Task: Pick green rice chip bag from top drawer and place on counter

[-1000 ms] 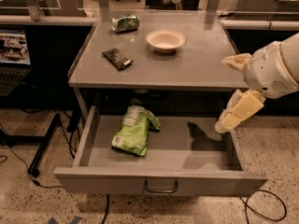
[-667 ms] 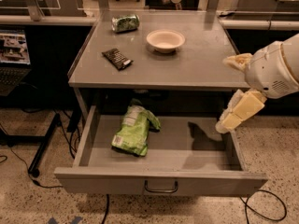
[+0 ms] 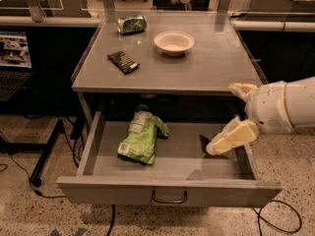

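Note:
The green rice chip bag lies flat in the left half of the open top drawer, light green with a white label. The drawer is pulled out below the counter, its curved handle at the front centre. My gripper is at the right end of the drawer, lower than the counter's front edge. Its jaws stand open and hold nothing. The lower finger points down and left into the drawer's right side, well to the right of the bag and apart from it.
On the counter stand a white bowl, a small green and silvery can at the back and a flat dark brown wrapper. A stand with cables is on the floor at the left. Desks run behind.

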